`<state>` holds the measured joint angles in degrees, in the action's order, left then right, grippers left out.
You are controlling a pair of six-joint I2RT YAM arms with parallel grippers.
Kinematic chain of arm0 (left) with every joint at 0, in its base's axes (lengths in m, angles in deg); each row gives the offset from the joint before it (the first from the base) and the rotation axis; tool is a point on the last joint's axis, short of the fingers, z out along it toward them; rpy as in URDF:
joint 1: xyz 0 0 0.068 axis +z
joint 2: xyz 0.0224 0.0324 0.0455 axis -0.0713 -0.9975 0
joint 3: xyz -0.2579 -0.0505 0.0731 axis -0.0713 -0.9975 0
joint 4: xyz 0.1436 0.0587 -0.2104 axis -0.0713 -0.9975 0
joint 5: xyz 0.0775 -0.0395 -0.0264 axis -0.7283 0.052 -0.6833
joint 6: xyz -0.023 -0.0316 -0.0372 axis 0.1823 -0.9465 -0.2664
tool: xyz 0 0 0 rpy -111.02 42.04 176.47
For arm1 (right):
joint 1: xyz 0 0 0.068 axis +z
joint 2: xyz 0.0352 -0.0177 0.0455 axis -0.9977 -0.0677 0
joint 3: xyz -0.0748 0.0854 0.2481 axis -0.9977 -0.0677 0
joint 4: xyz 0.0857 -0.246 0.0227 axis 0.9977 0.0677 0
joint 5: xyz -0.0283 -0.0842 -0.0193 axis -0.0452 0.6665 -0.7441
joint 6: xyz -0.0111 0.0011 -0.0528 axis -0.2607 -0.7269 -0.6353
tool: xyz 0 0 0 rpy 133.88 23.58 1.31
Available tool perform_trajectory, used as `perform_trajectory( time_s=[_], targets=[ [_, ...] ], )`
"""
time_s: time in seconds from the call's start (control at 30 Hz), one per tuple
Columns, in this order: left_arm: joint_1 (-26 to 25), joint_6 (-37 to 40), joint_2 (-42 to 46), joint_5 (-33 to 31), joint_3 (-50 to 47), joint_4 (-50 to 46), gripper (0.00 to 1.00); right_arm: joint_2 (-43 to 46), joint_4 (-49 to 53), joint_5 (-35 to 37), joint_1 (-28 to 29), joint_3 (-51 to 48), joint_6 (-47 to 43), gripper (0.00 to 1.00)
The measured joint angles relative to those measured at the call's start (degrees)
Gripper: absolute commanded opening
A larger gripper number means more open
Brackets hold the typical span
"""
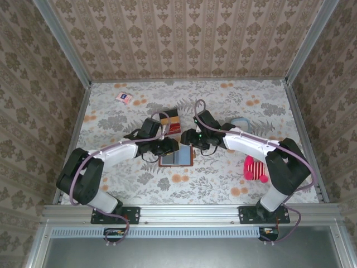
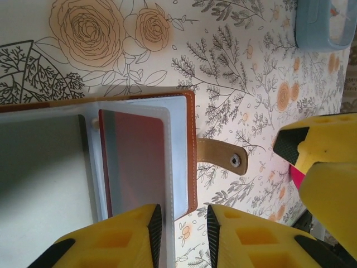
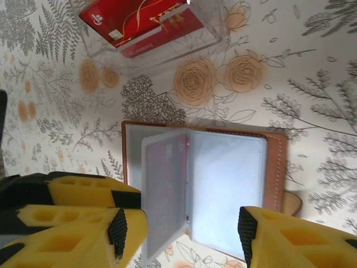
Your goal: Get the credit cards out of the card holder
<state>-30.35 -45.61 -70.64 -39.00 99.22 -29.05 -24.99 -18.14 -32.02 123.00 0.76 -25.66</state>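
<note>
Card holder (image 1: 177, 158) lying open in the middle of the desk (image 1: 234, 184), card still sleeved

One reddish credit card (image 2: 134, 162) sits in a clear sleeve, and that sleeve page stands up off the spread. The left gripper (image 2: 184, 223) has its jaws narrowly parted over the holder's strap-side edge, and I can't tell if they touch it. The right gripper (image 3: 181, 229) is spread wide around the raised page, nothing pinched. Just beyond is a clear box (image 3: 215, 33) with a red card (image 3: 139, 22) inside. A pink striped toy (image 1: 255, 168) sits off right.

Floral tbl (image 1: 223, 184) w/ card holder (image 1: 176, 158), tray (image 3: 184, 50), pkt (image 1: 124, 97), toy (image 1: 255, 168)
</note>
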Motion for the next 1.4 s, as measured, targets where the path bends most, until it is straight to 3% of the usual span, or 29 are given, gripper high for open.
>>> perform_trajectory(
  time_s=[0.17,0.37,0.6,0.77,0.9,1.1,1.4],
  targets=[
    [-0.04,-0.17,-1.01,-0.13,0.0,-0.09,0.33,-2.67,-1.7,-2.58,-0.13,0.13,0.7,0.58],
    [-0.09,-0.17,-1.68,0.04,0.0,0.13,0.35,-3.87,-1.64,-3.41,-0.52,0.76,1.07,0.45],
    [-0.09,0.04,-1.68,-0.22,0.02,0.07,0.49,-4.0,4.52,3.3,-0.52,2.62,-0.39,0.44],
    [0.15,0.31,-1.6,-2.32,0.07,-1.51,0.51,-3.19,8.76,9.14,-0.26,2.82,-2.67,0.45],
    [0.79,0.26,-1.51,-3.63,0.04,-2.27,0.47,-2.58,10.36,9.73,0.7,4.85,-5.09,0.39],
    [0.87,-0.39,-1.51,-4.39,0.04,-2.21,0.33,-4.44,10.32,8.87,3.69,8.37,-6.1,0.3],
    [0.87,-2.03,-2.67,-3.78,-0.2,-0.24,0.31,-10.38,10.97,7.69,4.63,9.05,-5.4,0.3]
  ],
)
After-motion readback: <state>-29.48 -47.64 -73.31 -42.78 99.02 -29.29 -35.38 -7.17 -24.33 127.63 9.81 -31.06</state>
